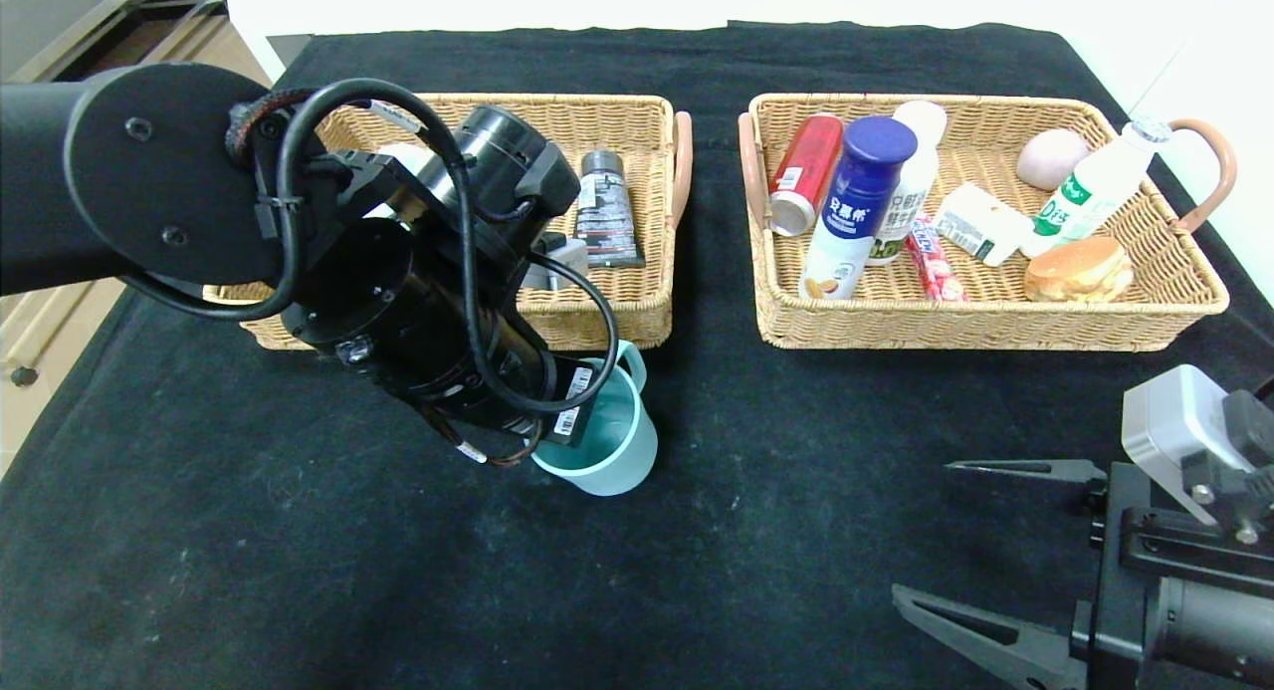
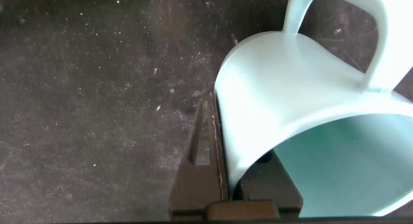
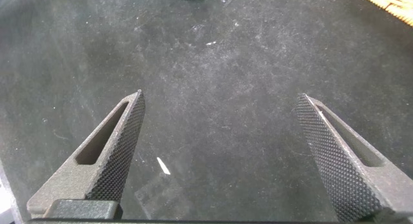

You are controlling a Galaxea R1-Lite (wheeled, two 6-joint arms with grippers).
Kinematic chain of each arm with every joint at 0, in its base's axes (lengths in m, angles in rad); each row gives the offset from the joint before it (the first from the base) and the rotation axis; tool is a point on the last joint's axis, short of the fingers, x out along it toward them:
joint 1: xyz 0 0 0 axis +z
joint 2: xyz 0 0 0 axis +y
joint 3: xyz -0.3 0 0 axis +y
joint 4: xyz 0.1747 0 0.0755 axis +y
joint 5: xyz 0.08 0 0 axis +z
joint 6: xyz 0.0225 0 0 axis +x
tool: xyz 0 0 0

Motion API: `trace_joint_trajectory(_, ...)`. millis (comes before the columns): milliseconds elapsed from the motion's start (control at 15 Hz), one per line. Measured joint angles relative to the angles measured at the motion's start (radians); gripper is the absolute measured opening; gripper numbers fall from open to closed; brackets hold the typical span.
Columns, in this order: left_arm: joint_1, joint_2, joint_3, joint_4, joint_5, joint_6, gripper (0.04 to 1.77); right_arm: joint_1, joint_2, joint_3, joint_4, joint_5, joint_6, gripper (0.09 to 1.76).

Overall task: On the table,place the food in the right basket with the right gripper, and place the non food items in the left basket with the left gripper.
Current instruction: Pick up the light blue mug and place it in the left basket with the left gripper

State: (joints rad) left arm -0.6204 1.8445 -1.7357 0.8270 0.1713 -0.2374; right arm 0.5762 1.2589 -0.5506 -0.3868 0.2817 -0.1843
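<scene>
- Two shallow tan wicker baskets with brown loop handles sit side by side on the black-clothed bench (image 1: 796,451), the left basket (image 1: 637,317) and the right basket (image 1: 980,327).
- The left end effector (image 2: 240,161) is closed on the wall of the teal-blue mug (image 1: 612,441), one finger (image 2: 205,156) outside, the other inside the rim.
- The mug sits on the bench just in front of the left basket.
- A dark grey tube with a black cap (image 1: 605,210) lies in the left basket.
- The right basket holds a white bottle with a big blue cap (image 1: 856,207), a squat white bottle with green print (image 1: 1090,190) and a red candy stick (image 1: 931,260).
- The right end effector (image 1: 980,541) hangs over the near right corner of the bench, fingers spread wide and holding nothing.
</scene>
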Motion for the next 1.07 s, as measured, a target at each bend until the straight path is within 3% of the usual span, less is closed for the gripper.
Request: trace_joint_trajectory(1067,-0.005,-0.03,-0.001,0.008,0.001,0.002,0.18,0.0,0.002,0.004,0.0,0.0,-0.002,1.71)
